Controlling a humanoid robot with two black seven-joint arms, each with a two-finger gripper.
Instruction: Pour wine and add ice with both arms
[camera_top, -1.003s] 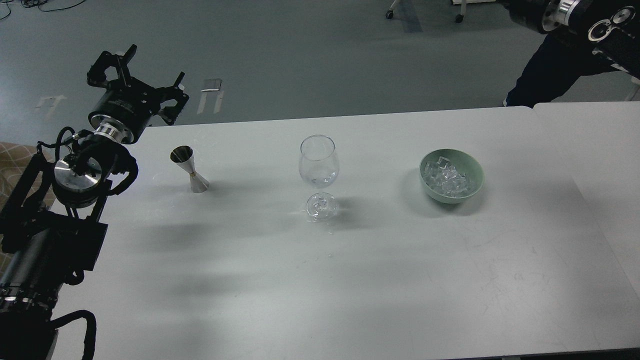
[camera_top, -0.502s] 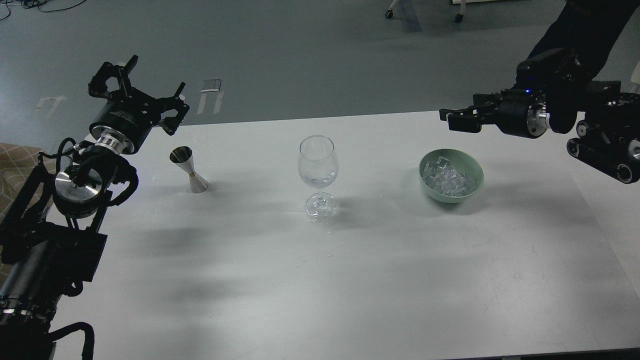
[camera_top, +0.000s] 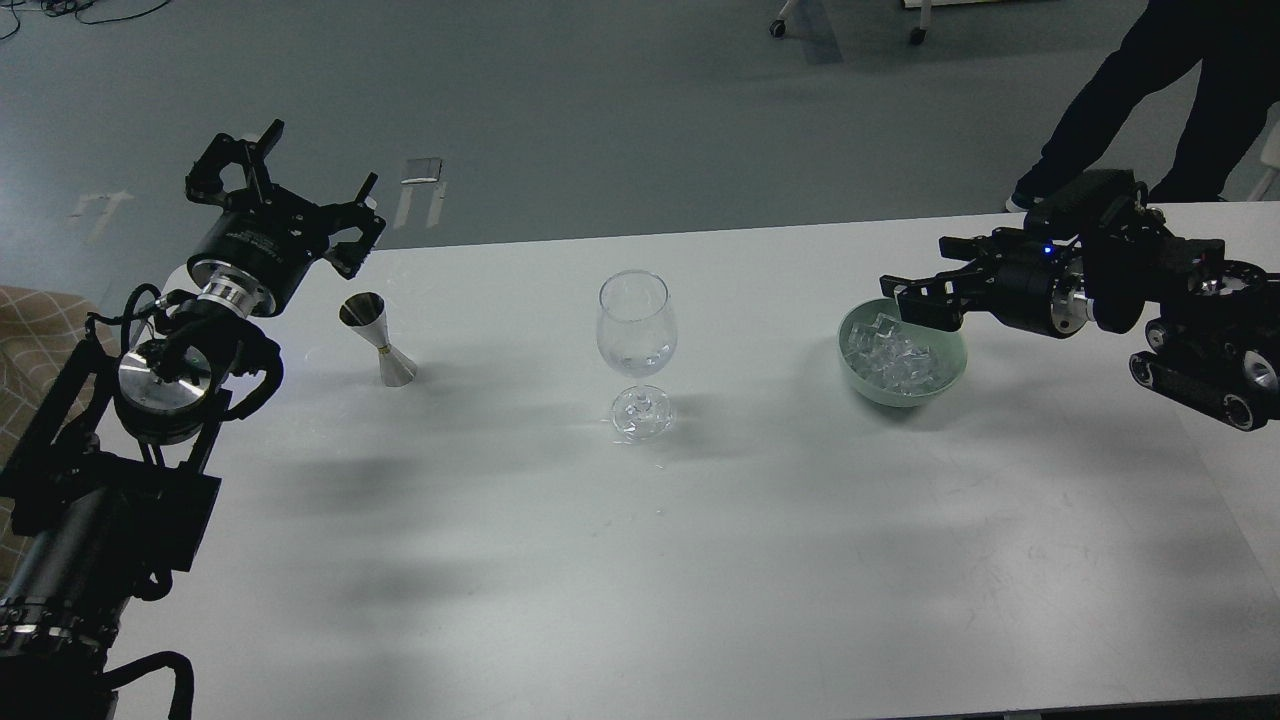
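Observation:
A clear stemmed wine glass stands upright mid-table; a little clear wine seems to sit at the bottom of its bowl. A steel jigger stands to its left. A green bowl holds many clear ice cubes on the right. My left gripper is open and empty, raised above and behind-left of the jigger. My right gripper is open, its tips over the bowl's far right rim, just above the ice.
The white table has its far edge just behind the jigger and glass. A second table abuts at the right. A person's dark legs stand behind the right corner. My right arm's bulky links hang over the table's right side.
My right arm has swung in from the top right corner and come down to the bowl's rim. My left gripper has shifted slightly right and stays open.

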